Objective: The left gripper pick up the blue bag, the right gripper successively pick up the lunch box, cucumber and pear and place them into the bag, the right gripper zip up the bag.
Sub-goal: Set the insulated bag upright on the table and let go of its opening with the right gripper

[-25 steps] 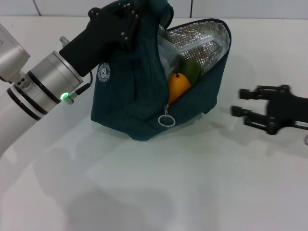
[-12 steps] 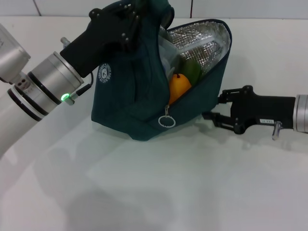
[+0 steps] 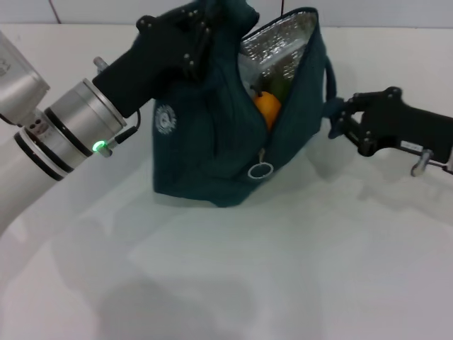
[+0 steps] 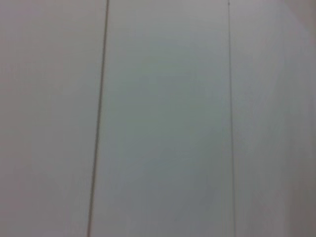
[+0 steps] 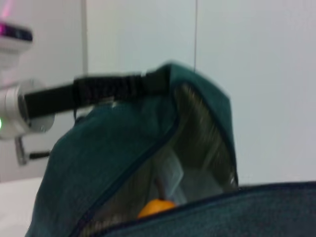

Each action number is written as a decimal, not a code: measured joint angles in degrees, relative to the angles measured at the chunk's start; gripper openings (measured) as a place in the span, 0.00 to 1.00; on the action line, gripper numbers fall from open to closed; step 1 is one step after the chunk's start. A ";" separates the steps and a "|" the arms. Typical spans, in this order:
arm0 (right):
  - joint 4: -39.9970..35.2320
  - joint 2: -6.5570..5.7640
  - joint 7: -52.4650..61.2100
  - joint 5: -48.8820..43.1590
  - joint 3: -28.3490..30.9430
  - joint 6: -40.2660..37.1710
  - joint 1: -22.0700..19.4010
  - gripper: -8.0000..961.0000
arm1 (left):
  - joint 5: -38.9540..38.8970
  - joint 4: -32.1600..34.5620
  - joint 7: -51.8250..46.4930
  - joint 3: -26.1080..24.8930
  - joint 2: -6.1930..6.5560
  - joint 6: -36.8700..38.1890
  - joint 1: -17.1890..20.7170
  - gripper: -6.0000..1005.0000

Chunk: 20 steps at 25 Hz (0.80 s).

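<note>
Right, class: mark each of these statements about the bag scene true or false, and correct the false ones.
1. The blue bag is fully zipped. False: its mouth is open and the silver lining shows.
2. An orange-coloured fruit sits inside the bag. True.
3. The left gripper holds the bag at its top. True.
4. The right gripper is parked far from the bag. False: it is right against the bag's side.
5. The zipper ring hangs at the lower end of the opening. True.
</note>
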 joint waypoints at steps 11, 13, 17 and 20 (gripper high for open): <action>-10.62 -2.03 -1.90 5.93 3.91 -13.22 -8.58 0.09 | 0.06 0.30 4.74 7.52 0.10 4.59 2.66 0.07; -11.03 -3.60 1.00 4.14 3.95 -16.28 -8.72 0.10 | 0.00 -0.81 6.86 8.49 0.07 4.70 3.37 0.07; -6.32 -5.18 2.01 2.85 4.50 -19.56 -7.65 0.11 | -0.22 -3.57 12.88 10.97 0.05 5.58 3.35 0.07; -5.61 -4.71 1.84 1.38 4.69 -19.25 -7.73 0.12 | -0.24 -3.30 13.87 11.91 0.04 6.78 3.30 0.07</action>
